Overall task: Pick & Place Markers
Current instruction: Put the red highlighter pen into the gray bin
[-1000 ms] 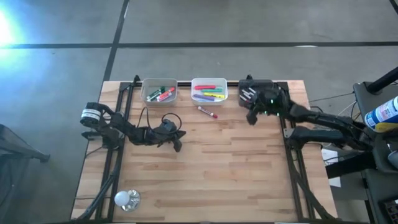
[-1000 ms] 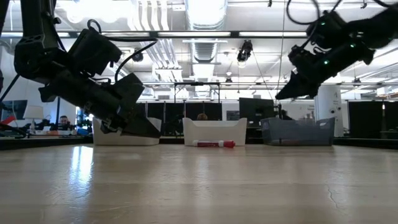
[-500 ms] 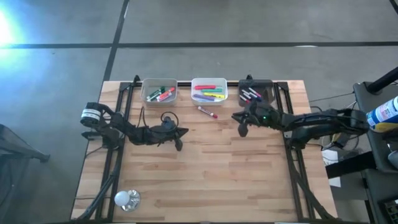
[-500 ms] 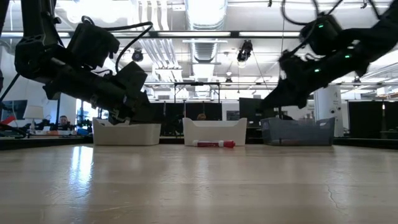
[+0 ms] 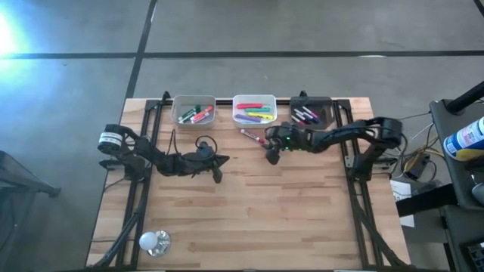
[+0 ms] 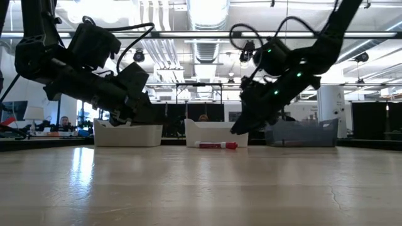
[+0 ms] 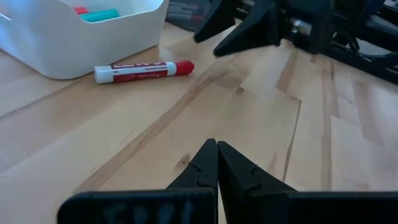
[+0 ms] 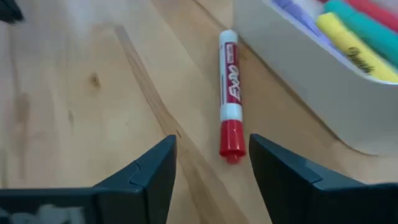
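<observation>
A marker (image 5: 252, 136) with a white barrel and a red cap lies flat on the wooden table, just in front of the white bin (image 5: 254, 98). It also shows in the low view (image 6: 216, 145) and in the left wrist view (image 7: 144, 70). My right gripper (image 8: 211, 158) is open and slants down just above the table, at the marker's red cap end (image 8: 232, 142), touching nothing. It also shows from above (image 5: 270, 153). My left gripper (image 7: 216, 158) is shut and empty, above the table's left middle (image 5: 219, 168). More markers lie in the three bins.
Three small bins stand along the far edge: a clear one (image 5: 194, 102), the white one and a black one (image 5: 325, 113), each with markers in it. A white light bulb (image 5: 153, 241) lies at the near left corner. Bare wood spreads across the middle and near side.
My right gripper has left the black bin and swung toward the table's left, down and toward the near edge, reaching the red-capped marker. The markers in the black bin now show. My left gripper has tipped its fingers up a little without leaving its place.
</observation>
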